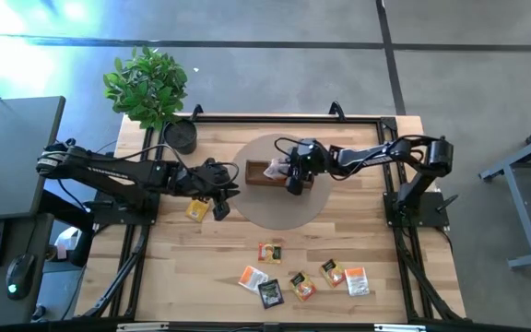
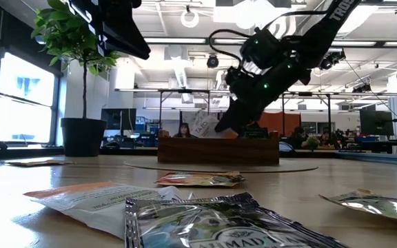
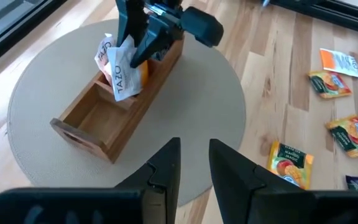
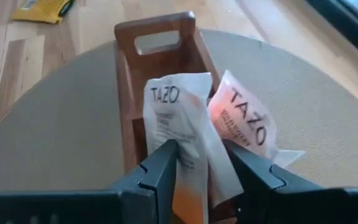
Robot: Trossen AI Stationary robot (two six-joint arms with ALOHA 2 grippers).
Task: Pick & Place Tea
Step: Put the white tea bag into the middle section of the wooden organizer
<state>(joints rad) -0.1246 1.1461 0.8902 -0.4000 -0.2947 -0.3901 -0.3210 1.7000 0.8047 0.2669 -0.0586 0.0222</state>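
A long wooden tray point(image 1: 279, 172) stands on a round beige mat point(image 1: 275, 212). My right gripper point(image 1: 291, 177) hovers over the tray, part open around a white-and-orange tea packet point(image 4: 176, 118). A pinkish tea packet point(image 4: 244, 124) leans inside the tray beside it. My left gripper point(image 3: 194, 162) hangs open above the mat's left edge, with nothing between its fingers. A yellow tea packet point(image 1: 197, 209) lies flat on the table next to the left gripper. Several more tea packets point(image 1: 302, 277) lie flat near the table's front edge. My right gripper has the white-and-orange packet's near part point(image 4: 188, 155) between its two parted fingers, one beside each flat face. The fingers slant down from the table's right side. The packet's printed end point(image 3: 122, 78) sticks out past the fingertips and dips into the tray beside the pinkish packet.
A potted plant point(image 1: 150, 88) stands at the table's far left corner. The tray's compartment nearest my left gripper point(image 3: 95, 109) is bare wood. Bare tabletop lies between the mat and the row of packets at the front.
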